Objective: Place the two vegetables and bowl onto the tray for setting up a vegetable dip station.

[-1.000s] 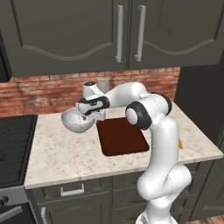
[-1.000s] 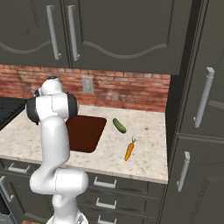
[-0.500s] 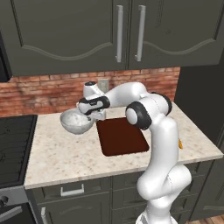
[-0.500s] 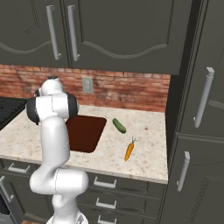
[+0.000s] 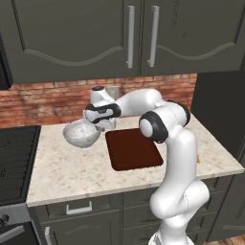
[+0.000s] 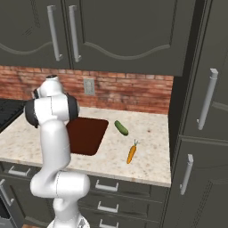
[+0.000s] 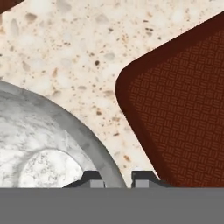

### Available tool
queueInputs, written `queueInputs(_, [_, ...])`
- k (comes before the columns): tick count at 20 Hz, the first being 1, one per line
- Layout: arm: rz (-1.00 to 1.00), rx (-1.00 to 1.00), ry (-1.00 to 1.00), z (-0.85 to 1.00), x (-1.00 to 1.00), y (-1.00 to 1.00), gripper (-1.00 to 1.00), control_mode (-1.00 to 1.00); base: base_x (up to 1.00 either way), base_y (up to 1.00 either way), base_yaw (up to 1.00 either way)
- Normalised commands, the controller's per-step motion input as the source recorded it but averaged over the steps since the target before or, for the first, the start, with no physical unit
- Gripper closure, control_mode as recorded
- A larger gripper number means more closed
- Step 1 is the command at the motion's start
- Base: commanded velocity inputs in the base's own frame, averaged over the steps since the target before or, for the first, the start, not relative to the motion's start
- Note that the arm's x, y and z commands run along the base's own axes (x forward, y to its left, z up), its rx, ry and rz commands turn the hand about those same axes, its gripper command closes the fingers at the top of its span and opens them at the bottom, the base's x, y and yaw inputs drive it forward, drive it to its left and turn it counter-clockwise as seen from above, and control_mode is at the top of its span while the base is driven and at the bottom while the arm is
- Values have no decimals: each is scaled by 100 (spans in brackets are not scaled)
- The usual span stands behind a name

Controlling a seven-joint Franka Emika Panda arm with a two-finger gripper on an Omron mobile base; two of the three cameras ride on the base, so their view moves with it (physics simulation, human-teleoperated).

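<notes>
So your bowl (image 5: 81, 134) hangs tilted just off the tabletop (image 5: 72, 167), and the jaws (image 7: 117, 181) are clamped on its rim: in the hand view you've got one fingertip (image 7: 92, 178) inside the wall and the other outside it, with the grey rim running right between them. That's a narrow pinch on the rim, not an open hand. From the left base view the jaws are at the side of the bowl nearest the tray (image 5: 134, 149).

The tray lies flat just beside the jaws, on the side away from the bowl, close to it but with a strip of speckled tabletop between the two. Nothing is on it.

Farther out past the tray, well apart from the jaws, you'll see the cucumber (image 6: 121, 128) lying flat with its long axis running diagonally, one end toward the brick wall (image 6: 129, 91). The carrot (image 6: 131, 153) is nearer the front edge, long axis roughly front to back, thin tip toward you and its stem end toward the wall.

Around all that: dark cabinets (image 5: 129, 36) above, drawers below, a stove (image 5: 12, 162) beyond the bowl.
</notes>
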Motion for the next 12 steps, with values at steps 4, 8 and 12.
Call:
queueInputs(4, [0,0,-4,21,-37,-2,100,-100,0,0,0])
queueInputs(8, [0,0,-8,30,-57,-23,100,-100,0,0,0])
queueInputs(12, [0,0,-9,33,-55,-25,100,-100,0,0,0])
